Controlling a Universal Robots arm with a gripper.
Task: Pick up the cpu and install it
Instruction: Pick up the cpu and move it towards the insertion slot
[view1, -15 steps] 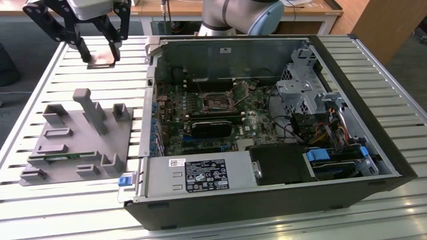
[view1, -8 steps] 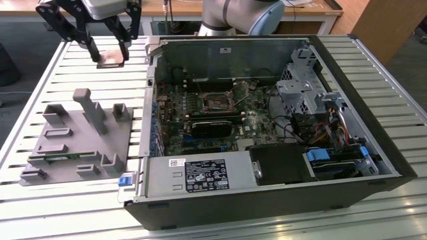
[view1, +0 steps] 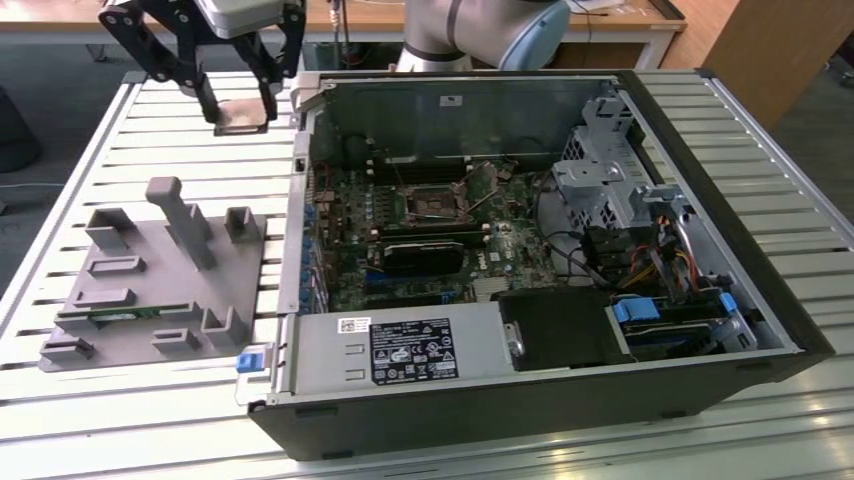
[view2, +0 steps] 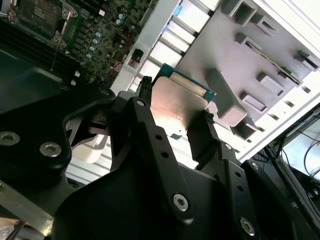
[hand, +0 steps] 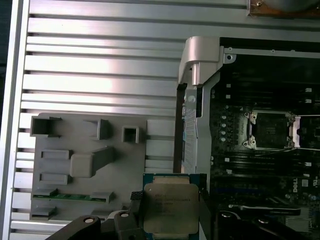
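Half done: gripper (view1: 242, 108) jaws clamped on the cpu (view1: 246, 120), held in the air at upper left of the exterior view, over the slatted table (view1: 160, 150), well apart from the grey tray (view1: 134, 300). Install not done; socket (view1: 434, 203) empty.

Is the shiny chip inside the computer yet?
Out. The gripper holds the cpu over the table, outside the case; the socket sits empty.

Strong light makes the slatted table (view1: 134, 140) beside the computer case (view1: 534, 420) glare near white in the exterior view and the first wrist view, while the case's inside lies in shade. In the second wrist view the cpu (view2: 175, 107) carries a pinkish sheen.
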